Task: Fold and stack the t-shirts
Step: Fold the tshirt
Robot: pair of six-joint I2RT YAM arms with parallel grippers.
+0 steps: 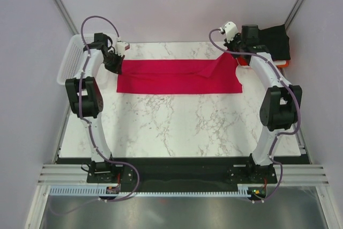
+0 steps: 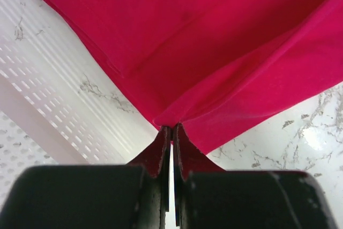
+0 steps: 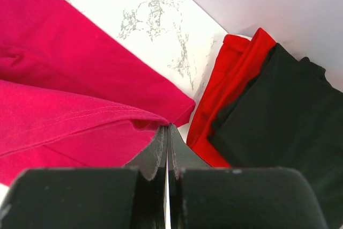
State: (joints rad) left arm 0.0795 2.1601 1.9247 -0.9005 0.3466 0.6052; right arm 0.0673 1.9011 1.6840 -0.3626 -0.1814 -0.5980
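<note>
We list one table (image 1: 177, 127), its white top veined grey like marble and evenly lit. A plain pale back wall (image 1: 177, 4) stands behind the table, with a matching side wall (image 1: 27, 79) to its left. A slanted metal post (image 1: 57, 1) rises near the table's far left corner, by a white mesh basket (image 1: 67, 65). A black strip (image 1: 177, 170) and metal rails (image 1: 61, 174) run along the table's near edge. Beyond that edge lies a dull grey metal sheet (image 1: 177, 213).

The marble counter (image 1: 177, 127) carries a crimson t-shirt (image 1: 177, 76), a folded orange-red shirt (image 3: 236, 68) far right, and a white mesh basket (image 1: 67, 63) far left.
</note>
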